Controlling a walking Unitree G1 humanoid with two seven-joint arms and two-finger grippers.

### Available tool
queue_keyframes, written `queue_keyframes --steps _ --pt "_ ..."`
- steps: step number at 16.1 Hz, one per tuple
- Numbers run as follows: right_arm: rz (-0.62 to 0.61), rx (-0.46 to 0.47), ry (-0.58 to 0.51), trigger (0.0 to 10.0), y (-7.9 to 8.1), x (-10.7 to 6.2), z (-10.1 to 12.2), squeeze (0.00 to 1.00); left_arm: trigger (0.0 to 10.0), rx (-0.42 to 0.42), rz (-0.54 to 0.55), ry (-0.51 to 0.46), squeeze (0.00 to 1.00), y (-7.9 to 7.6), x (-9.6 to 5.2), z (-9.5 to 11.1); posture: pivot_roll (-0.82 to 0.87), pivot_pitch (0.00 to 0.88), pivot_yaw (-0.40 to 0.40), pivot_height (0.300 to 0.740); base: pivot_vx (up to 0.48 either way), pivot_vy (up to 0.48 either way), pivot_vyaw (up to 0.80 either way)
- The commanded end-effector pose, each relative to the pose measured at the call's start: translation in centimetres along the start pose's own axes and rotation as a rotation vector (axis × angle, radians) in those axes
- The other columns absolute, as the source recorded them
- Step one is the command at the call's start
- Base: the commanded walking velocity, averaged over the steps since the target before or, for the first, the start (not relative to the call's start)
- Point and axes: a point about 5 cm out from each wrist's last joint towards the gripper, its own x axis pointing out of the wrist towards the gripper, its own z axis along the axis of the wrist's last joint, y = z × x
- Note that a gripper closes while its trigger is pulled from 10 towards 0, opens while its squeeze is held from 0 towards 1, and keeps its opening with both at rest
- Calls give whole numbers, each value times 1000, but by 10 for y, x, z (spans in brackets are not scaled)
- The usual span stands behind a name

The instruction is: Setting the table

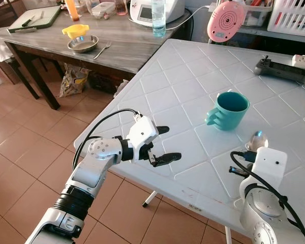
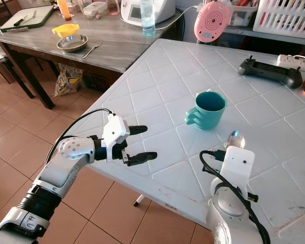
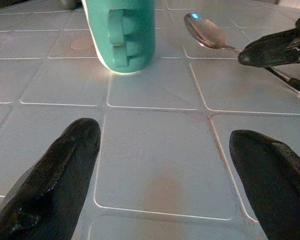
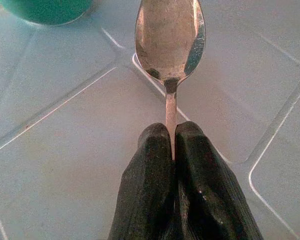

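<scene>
No label or writing can be read anywhere. One teal mug (image 1: 229, 110) stands near the middle of the white table (image 1: 183, 76), and one spoon (image 4: 170, 37) is pinched by its handle between the closed fingers of the right gripper (image 4: 171, 150), bowl forward just beside the mug. The left gripper (image 1: 162, 145) hovers at the table's near left edge, fingers spread, nothing held (one black controller (image 1: 284, 70) lies by the far right edge).
</scene>
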Motion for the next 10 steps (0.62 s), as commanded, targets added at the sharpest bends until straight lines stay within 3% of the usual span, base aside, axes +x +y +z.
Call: queue_keyframes --steps 1,6,7,10 --pt "0 1 -25 0 1 -1 3 0 10000 20 21 -1 0 6 -3 4 -60 106 90 740 0 0 0" --pt "-75 -87 -240 0 -4 1 24 0 10000 13 147 -71 0 10 3 8 -60 105 88 740 0 0 0" --pt "-84 -90 -276 588 -5 1 28 0 10000 -4 181 -100 0 11 4 11 -60 102 87 740 0 0 0" --pt "-84 -90 -276 588 -5 1 28 0 10000 -4 181 -100 0 11 4 11 -60 102 87 740 0 0 0"
